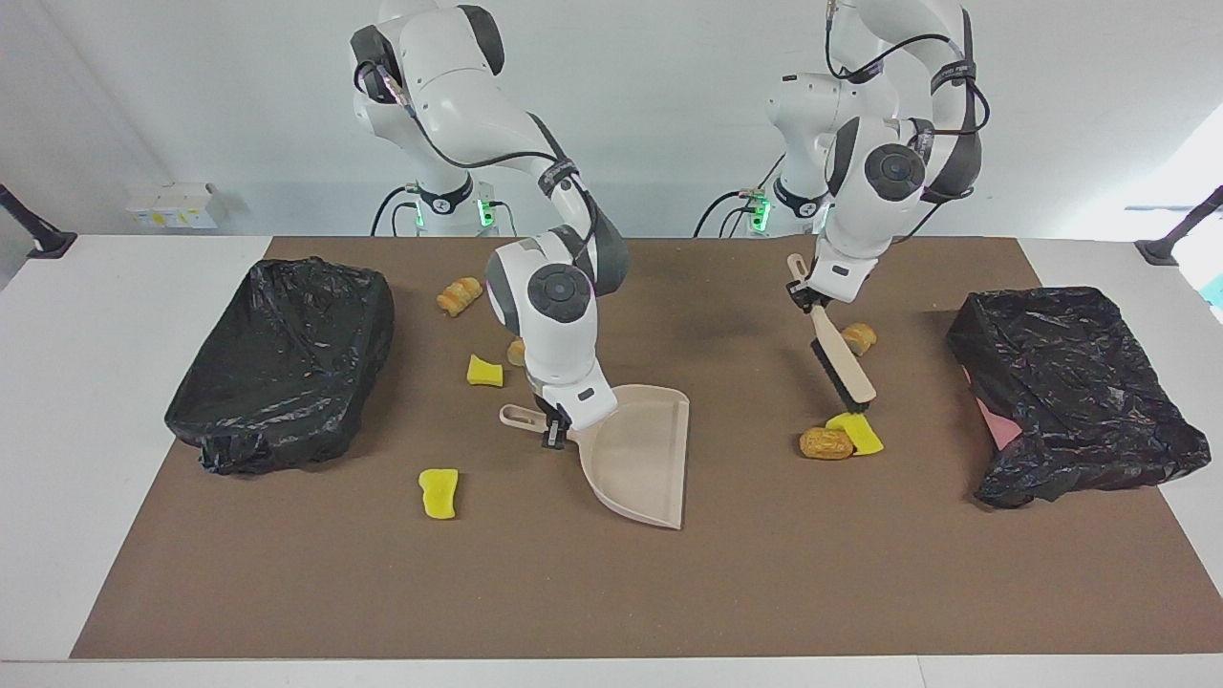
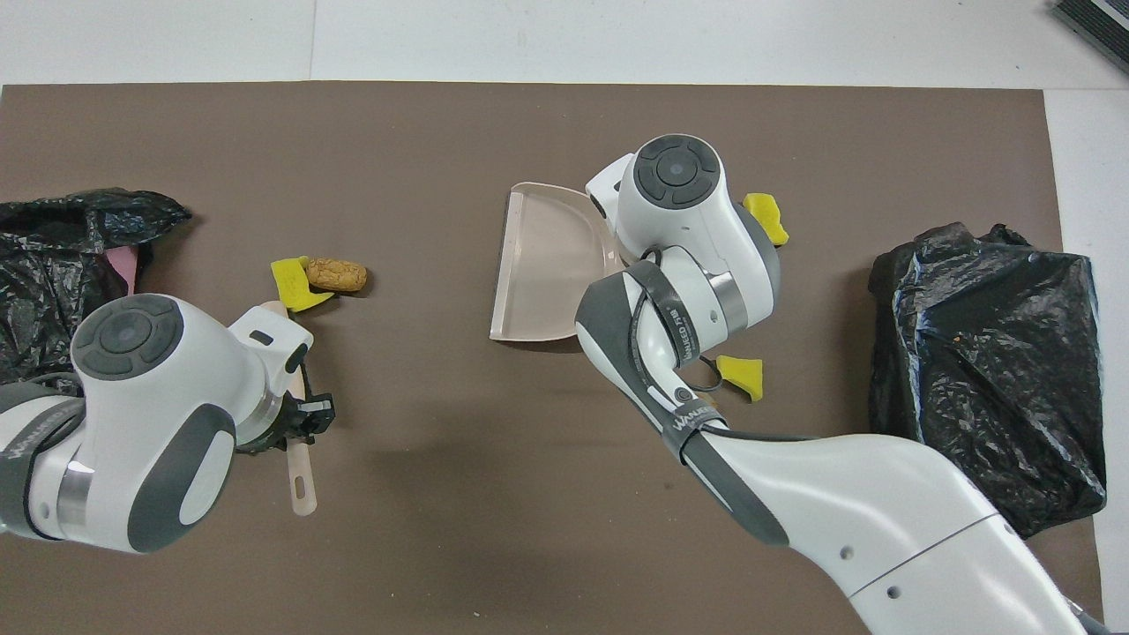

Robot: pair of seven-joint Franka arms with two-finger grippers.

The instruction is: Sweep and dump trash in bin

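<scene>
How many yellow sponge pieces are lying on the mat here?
3. One sponge piece touches the bread lump at the brush tip; a second lies near the dustpan; a third is farthest from the robots. Arms may hide others.

facing: high, across table, toward robots | overhead: steeply down | shared: brown mat [image 1: 860, 592]

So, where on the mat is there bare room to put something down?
The widest free patch is the mat strip farther from the robots than the dustpan, between both bins. Another lies between the dustpan and the brush. It is crowded around the sponge and bread under the brush.
</scene>
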